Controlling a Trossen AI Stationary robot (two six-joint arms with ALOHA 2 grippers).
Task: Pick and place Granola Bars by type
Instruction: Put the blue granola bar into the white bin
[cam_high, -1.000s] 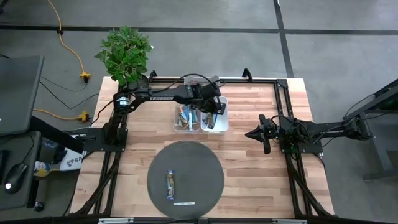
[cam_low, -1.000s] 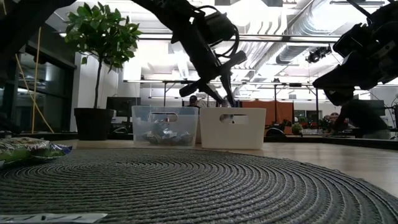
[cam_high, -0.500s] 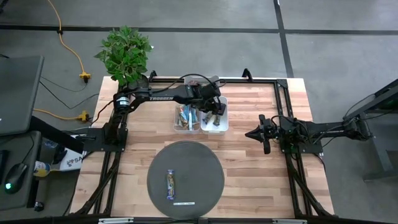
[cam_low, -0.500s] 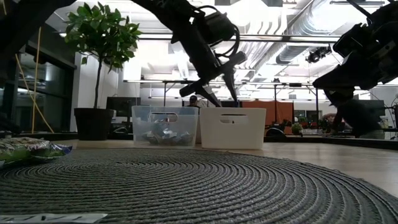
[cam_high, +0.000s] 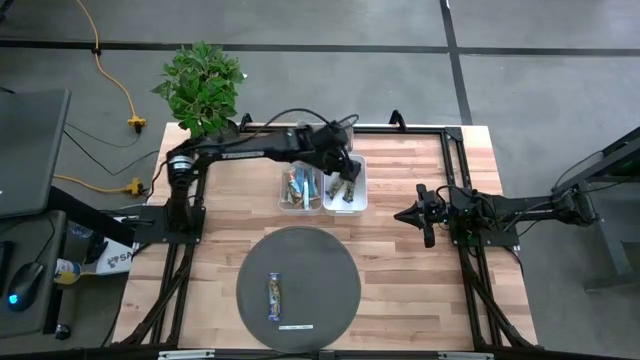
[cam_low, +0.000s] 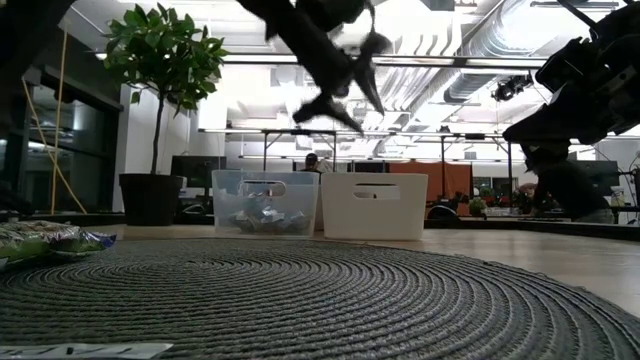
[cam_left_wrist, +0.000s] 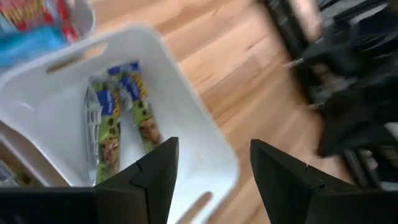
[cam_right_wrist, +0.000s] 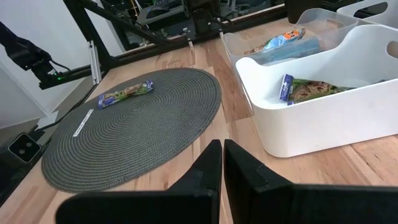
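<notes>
My left gripper (cam_high: 346, 183) is open and empty, high above the white bin (cam_high: 358, 203); in the low view it (cam_low: 340, 88) hangs well over the bin's rim. Green bars with blue ends (cam_left_wrist: 118, 127) lie in the white bin. Red and blue bars (cam_left_wrist: 34, 25) lie in the clear bin (cam_high: 287, 200) beside it. One green-and-blue bar (cam_high: 273, 297) lies flat on the round grey mat (cam_high: 320, 260); it also shows in the right wrist view (cam_right_wrist: 124, 93). My right gripper (cam_high: 408, 215) is shut and waits at the table's right.
A thin white label strip (cam_high: 295, 327) lies on the mat's near edge. A potted plant (cam_high: 203, 85) stands at the far left corner. Black frame rails (cam_high: 470, 260) run along the table's sides. Bare wood lies between the bins and the mat.
My left gripper has gone up from just above the white bin's rim to well above both bins, staying open.
</notes>
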